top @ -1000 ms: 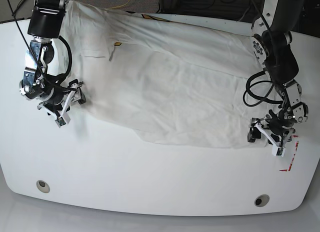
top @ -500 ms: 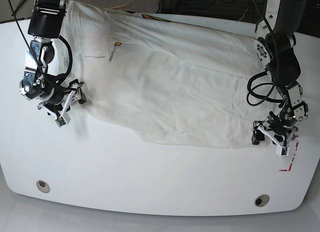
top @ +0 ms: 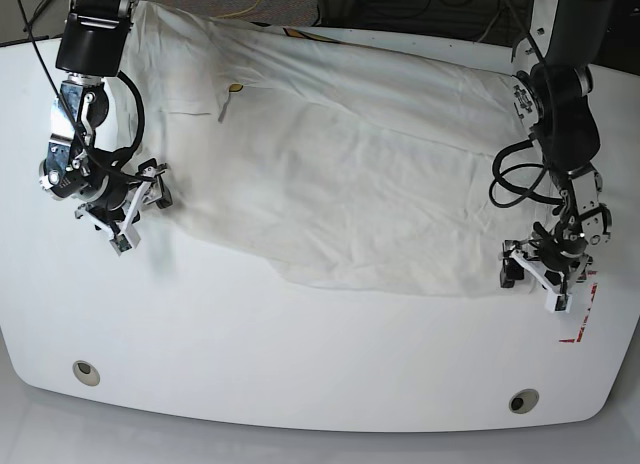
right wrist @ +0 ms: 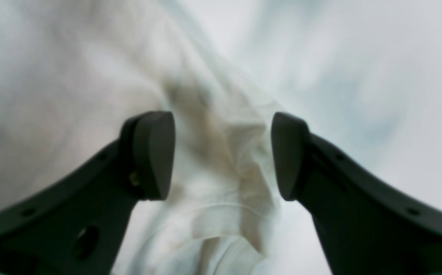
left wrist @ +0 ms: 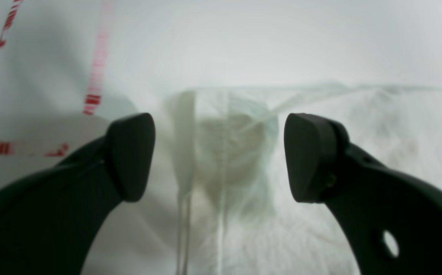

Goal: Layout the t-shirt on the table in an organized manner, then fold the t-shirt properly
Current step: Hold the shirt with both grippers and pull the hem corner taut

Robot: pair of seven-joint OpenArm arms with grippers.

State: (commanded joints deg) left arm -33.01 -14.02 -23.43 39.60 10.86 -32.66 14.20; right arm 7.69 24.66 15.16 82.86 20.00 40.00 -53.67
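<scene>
We see the left gripper (top: pixel 532 276) with its two dark curved fingers (left wrist: pixel 131 156) spread wide apart, low over the corner of the large off-white cotton t-shirt (top: pixel 340 174); a folded bit of hem lies in the gap between the pads, yet neither pad presses on it, so it holds nothing; the right gripper (top: pixel 140 209) likewise stands broadly parted at the opposite edge of the cloth, a rumpled ridge of fabric (right wrist: pixel 225 160) lying between its fingers (right wrist: pixel 154 152) without being clamped, though whether the tips brush the cloth we cannot tell.

The shirt lies spread, plain side up, its long axis running across the base view from the far corner beside the right arm towards the near side where the left gripper sits; a small orange spot (top: pixel 235 87) shows near its far edge; wrinkles run across the middle.

Beneath it is the wide glossy white table (top: pixel 300 364) with curved edges; two round metal grommet holes (top: pixel 85 371) sit near the front; red tape marks (top: pixel 583 324) lie just beside the left gripper; cables (top: pixel 440 4) trail behind the table.
</scene>
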